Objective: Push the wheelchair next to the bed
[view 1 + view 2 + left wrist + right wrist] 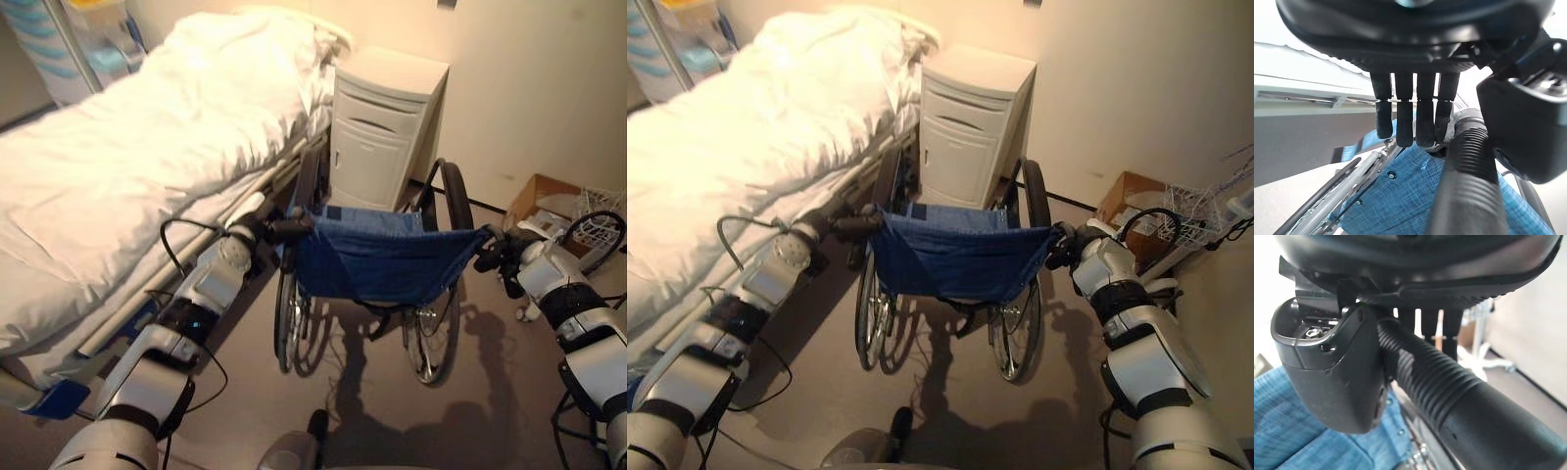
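Left hand (266, 229) grips wheelchair (377, 259) left push handle, right hand (502, 257) grips right; bed (127, 166) just beside

Both silver-grey arms extended fwd; left hand (277, 229) & right hand (1065, 247) each w/ fingers curled, thumb closed round ribbed push grip, wrists roughly level
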Controlling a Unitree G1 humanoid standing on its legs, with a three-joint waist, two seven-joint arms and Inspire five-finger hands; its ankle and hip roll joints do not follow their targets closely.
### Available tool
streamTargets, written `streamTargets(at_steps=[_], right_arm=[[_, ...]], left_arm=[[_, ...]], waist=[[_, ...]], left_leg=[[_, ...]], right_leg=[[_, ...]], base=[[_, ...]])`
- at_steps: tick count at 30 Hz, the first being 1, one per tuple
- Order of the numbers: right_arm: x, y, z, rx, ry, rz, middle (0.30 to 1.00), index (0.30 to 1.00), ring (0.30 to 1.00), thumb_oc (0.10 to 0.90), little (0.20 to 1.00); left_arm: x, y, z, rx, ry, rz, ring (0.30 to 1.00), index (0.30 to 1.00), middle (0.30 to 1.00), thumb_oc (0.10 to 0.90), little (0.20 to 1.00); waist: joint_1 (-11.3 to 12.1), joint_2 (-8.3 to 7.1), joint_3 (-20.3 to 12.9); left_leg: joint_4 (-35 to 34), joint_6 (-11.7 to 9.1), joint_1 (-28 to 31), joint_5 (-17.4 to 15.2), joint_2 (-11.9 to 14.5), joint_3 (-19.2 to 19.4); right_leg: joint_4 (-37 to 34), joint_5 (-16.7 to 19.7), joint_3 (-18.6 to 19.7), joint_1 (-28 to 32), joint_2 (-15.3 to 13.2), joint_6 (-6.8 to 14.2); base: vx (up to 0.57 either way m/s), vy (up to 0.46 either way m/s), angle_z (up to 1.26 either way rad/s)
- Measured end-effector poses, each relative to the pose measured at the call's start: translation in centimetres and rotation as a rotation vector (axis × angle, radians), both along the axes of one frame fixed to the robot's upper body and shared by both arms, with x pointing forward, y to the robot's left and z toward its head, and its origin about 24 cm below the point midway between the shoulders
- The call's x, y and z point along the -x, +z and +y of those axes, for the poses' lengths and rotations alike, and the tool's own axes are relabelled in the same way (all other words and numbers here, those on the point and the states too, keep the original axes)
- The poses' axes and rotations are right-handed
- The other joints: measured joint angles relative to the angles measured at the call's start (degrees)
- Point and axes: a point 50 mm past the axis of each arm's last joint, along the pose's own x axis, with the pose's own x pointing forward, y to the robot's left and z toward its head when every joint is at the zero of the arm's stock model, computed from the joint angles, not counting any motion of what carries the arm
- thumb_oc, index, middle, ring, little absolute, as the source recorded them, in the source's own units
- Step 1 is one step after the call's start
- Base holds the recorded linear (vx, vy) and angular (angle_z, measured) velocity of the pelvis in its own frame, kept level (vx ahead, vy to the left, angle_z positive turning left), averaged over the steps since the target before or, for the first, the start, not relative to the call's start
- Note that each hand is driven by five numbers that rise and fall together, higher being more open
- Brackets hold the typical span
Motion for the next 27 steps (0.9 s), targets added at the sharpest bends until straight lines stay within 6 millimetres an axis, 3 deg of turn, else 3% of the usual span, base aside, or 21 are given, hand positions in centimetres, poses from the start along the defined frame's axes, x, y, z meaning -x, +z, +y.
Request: streamTargets(at_steps=[1,2,3,5,6,7,8,9,10,12,13,14,15,16,18,20,22,27], right_arm=[[0.0,0.1,-0.1,0.001,-0.002,-0.004,0.300,0.300,0.300,0.400,0.300],[0.1,0.1,-0.4,0.000,-0.008,-0.005,0.300,0.300,0.300,0.400,0.300],[0.3,-0.1,-0.5,-0.001,-0.010,0.002,0.300,0.300,0.300,0.400,0.300],[0.3,0.1,-0.6,0.009,-0.004,-0.002,0.300,0.300,0.300,0.400,0.300],[0.1,0.6,-0.5,0.022,0.016,-0.020,0.300,0.300,0.300,0.400,0.300],[0.1,0.9,-0.4,0.028,0.026,-0.031,0.300,0.300,0.300,0.400,0.300],[0.0,1.1,-0.2,0.038,0.033,-0.036,0.300,0.300,0.300,0.400,0.300],[-0.1,1.1,-0.1,0.045,0.028,-0.028,0.300,0.300,0.300,0.400,0.300],[0.0,1.2,-0.2,0.043,0.016,-0.028,0.300,0.300,0.300,0.400,0.300],[-0.1,1.2,0.0,0.030,0.016,-0.033,0.300,0.300,0.300,0.400,0.300],[-0.3,1.7,0.0,0.031,0.018,-0.046,0.300,0.300,0.300,0.400,0.300],[-0.4,2.0,0.0,0.037,0.019,-0.052,0.300,0.300,0.300,0.400,0.300],[-0.3,2.1,-0.2,0.056,0.017,-0.049,0.300,0.300,0.300,0.400,0.300],[-0.2,2.1,-0.5,0.069,0.014,-0.041,0.300,0.300,0.300,0.400,0.300],[-0.1,2.1,-0.8,0.077,0.011,-0.037,0.300,0.300,0.300,0.400,0.300],[-0.1,2.2,-0.9,0.077,0.005,-0.045,0.300,0.300,0.300,0.400,0.300],[0.0,2.2,-1.1,0.086,0.001,-0.042,0.300,0.300,0.300,0.400,0.300],[0.2,1.8,-1.3,0.087,-0.002,-0.029,0.300,0.300,0.300,0.400,0.300]], left_arm=[[0.0,-0.2,0.0,-0.010,0.004,0.004,0.300,0.300,0.300,0.400,0.300],[-0.2,-0.5,-0.4,-0.019,-0.003,0.014,0.300,0.300,0.300,0.400,0.300],[-0.2,-0.8,-0.6,-0.020,-0.006,0.014,0.300,0.300,0.300,0.400,0.300],[-0.1,-1.0,-0.7,-0.015,-0.009,0.008,0.300,0.300,0.300,0.400,0.300],[0.1,-1.2,-0.5,-0.015,-0.005,0.008,0.300,0.300,0.300,0.400,0.300],[0.1,-1.2,-0.4,-0.016,-0.002,0.008,0.300,0.300,0.300,0.400,0.300],[0.2,-1.3,-0.2,-0.014,0.004,0.014,0.300,0.300,0.300,0.400,0.300],[0.3,-1.5,-0.1,-0.012,0.006,0.014,0.300,0.300,0.300,0.400,0.300],[0.1,-0.9,-0.1,-0.005,0.001,0.000,0.300,0.300,0.300,0.400,0.300],[0.1,-0.5,0.0,0.010,0.007,-0.018,0.300,0.300,0.300,0.400,0.300],[0.0,-0.1,0.1,0.011,0.005,-0.024,0.300,0.300,0.300,0.400,0.300],[0.1,-0.2,0.1,0.012,0.002,-0.020,0.300,0.300,0.300,0.400,0.300],[0.3,-1.0,-0.2,0.022,0.000,0.001,0.300,0.300,0.300,0.400,0.300],[0.4,-1.4,-0.3,0.030,-0.009,0.018,0.300,0.300,0.300,0.400,0.300],[0.5,-0.9,-0.7,0.040,-0.025,-0.001,0.300,0.300,0.300,0.400,0.300],[0.4,-0.6,-0.8,0.041,-0.024,-0.014,0.300,0.300,0.300,0.400,0.300],[0.5,-1.0,-1.1,0.046,-0.025,0.001,0.300,0.300,0.300,0.400,0.300],[0.8,-1.5,-1.0,0.051,-0.026,0.012,0.300,0.300,0.300,0.400,0.300]], waist=[[-0.39,0.14,-0.01],[-0.60,1.13,-0.08],[-0.78,1.36,0.04],[-0.91,2.65,0.80],[-0.88,4.74,1.81],[-1.19,5.19,2.08],[-2.13,5.29,2.30],[-3.24,4.26,2.27],[-3.61,2.60,2.32],[-3.49,0.45,2.01],[-3.72,0.20,2.64],[-3.79,0.36,3.14],[-3.60,2.08,3.06],[-3.03,2.94,2.53],[-3.13,1.60,2.14],[-2.78,0.58,2.27],[-2.81,2.24,1.82],[-3.45,2.56,1.42]], left_leg=[[0.04,0.03,0.17,0.07,-0.31,-0.35],[0.25,2.94,1.92,2.78,-1.03,-3.99],[-1.60,4.19,4.36,3.32,-1.66,-8.90],[-1.97,4.00,6.21,2.82,-1.49,-12.18],[-1.74,2.58,7.20,1.96,-1.21,-14.27],[-1.74,2.52,7.32,1.10,-1.21,-14.38],[-1.81,2.71,6.63,-0.89,-0.98,-12.36],[-2.02,2.53,6.29,-3.97,-0.74,-11.12],[-2.99,2.40,6.22,-4.51,-0.43,-11.10],[-3.72,2.36,6.19,-4.52,0.22,-10.22],[-1.51,2.60,6.28,-4.75,0.72,-8.32],[0.93,2.62,5.73,-4.90,1.22,-6.57],[3.54,1.92,5.91,-6.48,3.03,-4.40],[2.74,0.04,6.38,-7.00,3.88,-4.82],[-0.15,0.01,7.22,-7.00,4.12,-4.66],[-0.37,-0.06,8.45,-6.56,4.26,-1.75],[-1.67,-1.13,10.49,-5.95,5.76,-1.92],[-2.87,-1.38,12.64,-5.71,5.33,-2.14]], right_leg=[[2.37,0.08,0.14,-0.35,0.12,0.06],[10.99,0.02,0.70,-2.84,-0.01,-0.10],[22.28,-0.36,2.05,-7.97,-0.68,-1.12],[23.99,-3.46,3.69,-12.00,0.46,-3.58],[20.06,-3.94,4.04,-15.92,1.75,-4.27],[16.92,-3.78,4.89,-18.19,1.81,-4.09],[8.80,-2.75,6.45,-19.38,1.45,-3.14],[-1.64,-1.41,10.09,-18.67,0.67,-1.36],[-5.44,1.30,10.33,-18.14,-0.55,-0.26],[-9.89,5.13,6.38,-16.15,-1.40,1.61],[-11.28,7.88,3.43,-15.04,-2.21,3.32],[-11.37,9.01,2.07,-14.30,-2.53,3.42],[-10.66,9.71,-0.45,-13.05,-1.81,3.68],[-9.99,9.77,0.11,-12.90,-1.02,3.83],[-11.87,9.90,-0.85,-12.61,-0.68,3.72],[-14.07,11.28,-4.30,-10.86,-1.63,2.41],[-13.70,11.19,-5.09,-9.51,0.09,0.81],[-13.76,10.59,-3.42,-6.76,-0.47,-0.77]], base=[[0.31,-0.013,0.32],[0.36,-0.128,0.16],[0.35,-0.140,0.09],[0.29,-0.160,-0.13],[0.26,-0.227,-0.16],[0.16,-0.210,0.25],[0.19,-0.271,0.66],[0.20,-0.227,1.00],[0.20,-0.189,0.87],[0.20,-0.119,0.55],[0.20,-0.109,0.37],[0.14,-0.073,0.34],[0.09,-0.051,0.24],[0.10,-0.074,0.37],[0.06,-0.057,0.38],[0.03,-0.032,0.23],[0.04,-0.011,0.13],[0.04,0.001,0.02]])
